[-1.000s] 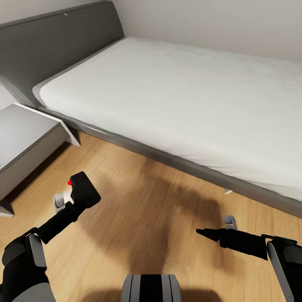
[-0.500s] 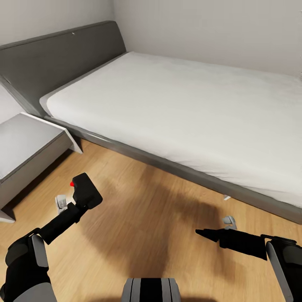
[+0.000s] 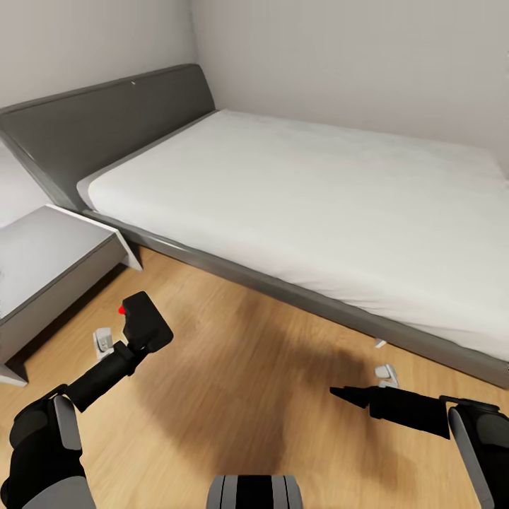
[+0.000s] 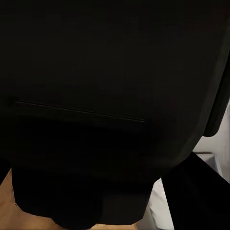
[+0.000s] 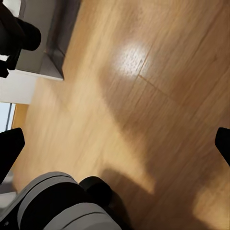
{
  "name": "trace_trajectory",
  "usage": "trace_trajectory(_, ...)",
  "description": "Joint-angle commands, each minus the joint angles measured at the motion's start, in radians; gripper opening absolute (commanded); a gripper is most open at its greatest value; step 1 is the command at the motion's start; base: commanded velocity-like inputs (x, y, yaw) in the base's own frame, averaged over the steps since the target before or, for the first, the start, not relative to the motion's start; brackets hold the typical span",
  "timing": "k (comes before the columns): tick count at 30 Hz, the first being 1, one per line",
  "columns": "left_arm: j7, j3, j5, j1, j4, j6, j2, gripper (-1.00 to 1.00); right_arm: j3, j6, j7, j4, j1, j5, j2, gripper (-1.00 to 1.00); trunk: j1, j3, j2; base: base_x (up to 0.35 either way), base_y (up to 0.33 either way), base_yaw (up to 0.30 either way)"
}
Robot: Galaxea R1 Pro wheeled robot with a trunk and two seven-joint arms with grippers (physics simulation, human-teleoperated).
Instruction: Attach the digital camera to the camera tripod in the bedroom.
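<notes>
The digital camera (image 3: 145, 322), black and chunky with a red button on top, is held above the wood floor at the lower left of the head view. My left gripper (image 3: 133, 341) is shut on it from below. The camera's dark body (image 4: 105, 96) blocks nearly all of the left wrist view. At the lower right, my right gripper (image 3: 346, 393) hangs over the floor, open, with nothing between its fingertips (image 5: 9, 148), which stand far apart in the right wrist view. The camera tripod is out of view.
A grey bed with a white mattress (image 3: 318, 191) and dark headboard (image 3: 92, 134) spans the room ahead, against pale walls. A grey nightstand (image 3: 42, 247) stands at the left. Light wood floor (image 3: 233, 367) lies between me and the bed frame.
The whole view has shifted: the bed and nightstand sit lower and further right in the picture, so the camera moved. Both arms hold their pose, and the left gripper still holds the camera.
</notes>
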Motion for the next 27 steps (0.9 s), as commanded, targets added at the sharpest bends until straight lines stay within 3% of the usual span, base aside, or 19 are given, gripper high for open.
trace_trajectory(1, -0.003, 0.002, 0.003, -0.001, 0.001, 0.009, -0.001, -1.00, -0.002, 0.006, 0.001, 0.000, 0.000, -0.003, -0.001, 1.00, -0.001, 0.003, 0.000, 0.000, 0.000, 0.000)
trace_trajectory(27, 0.025, 0.001, 0.000, -0.001, 0.009, 0.000, 0.001, -1.00, -0.008, 0.007, 0.002, 0.000, 0.000, -0.005, -0.001, 1.00, -0.012, 0.104, 0.006, 0.000, 0.000, 0.000)
